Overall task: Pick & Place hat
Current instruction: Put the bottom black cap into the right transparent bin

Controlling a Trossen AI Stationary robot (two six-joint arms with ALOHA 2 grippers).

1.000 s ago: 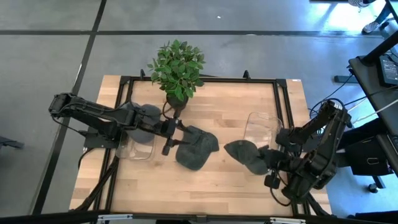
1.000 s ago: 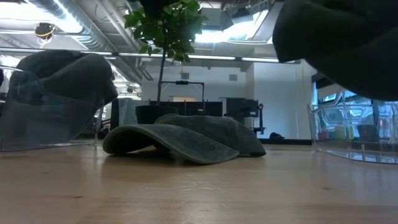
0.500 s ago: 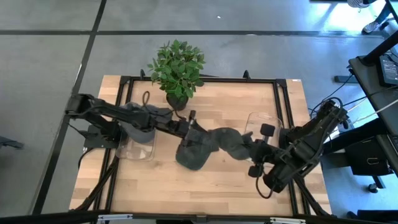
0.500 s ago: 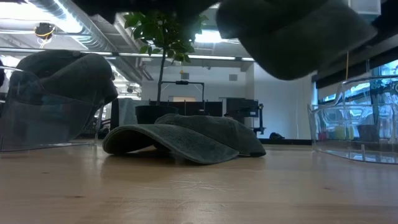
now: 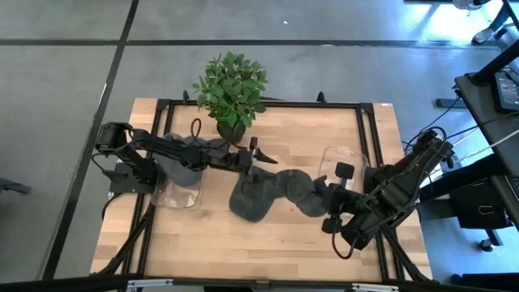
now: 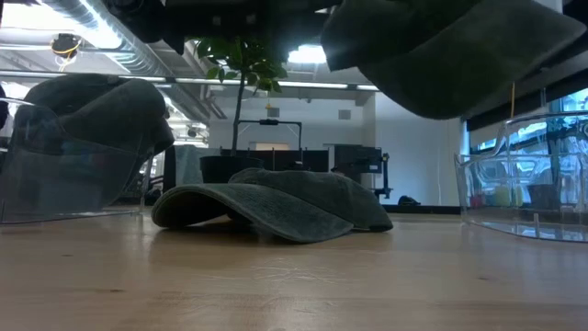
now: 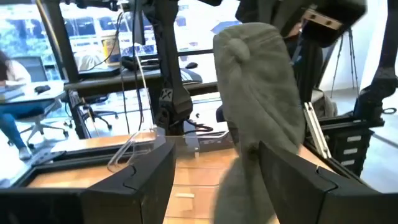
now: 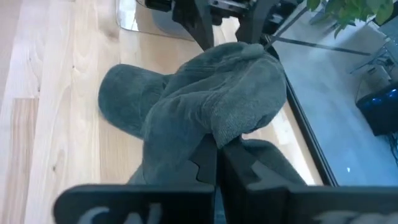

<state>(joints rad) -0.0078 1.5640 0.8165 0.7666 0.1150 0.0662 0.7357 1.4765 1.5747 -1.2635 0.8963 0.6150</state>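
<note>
- Hats are sitting in three places, so we are judging the job as partly done: one hat (image 5: 185, 151) is resting in the left bin (image 5: 177, 197), at nine o'clock on the table (image 5: 243, 235).
- We are seeing a second hat (image 5: 253, 197) lying flat on the wood at the table's centre, touched by no gripper; it is looking like the one still to be picked.
- We are carrying a third hat (image 5: 302, 188) in the air with the right gripper (image 5: 328, 197), just to three o'clock of centre, overlapping the flat hat from above.
- The right bin (image 5: 340, 166), at three o'clock, is standing without a hat that we can see, so placing the carried hat is still ahead, as we are reading it.
- The right gripper is pinching its fingers together on a fold of the cloth (image 8: 214, 112), and the hat is hanging from that pinch.
- The left gripper (image 5: 258, 154) is hovering at twelve o'clock of the flat hat, fingers (image 7: 124, 180) standing apart, holding nothing; the carried hat is showing just ahead of them.
</note>
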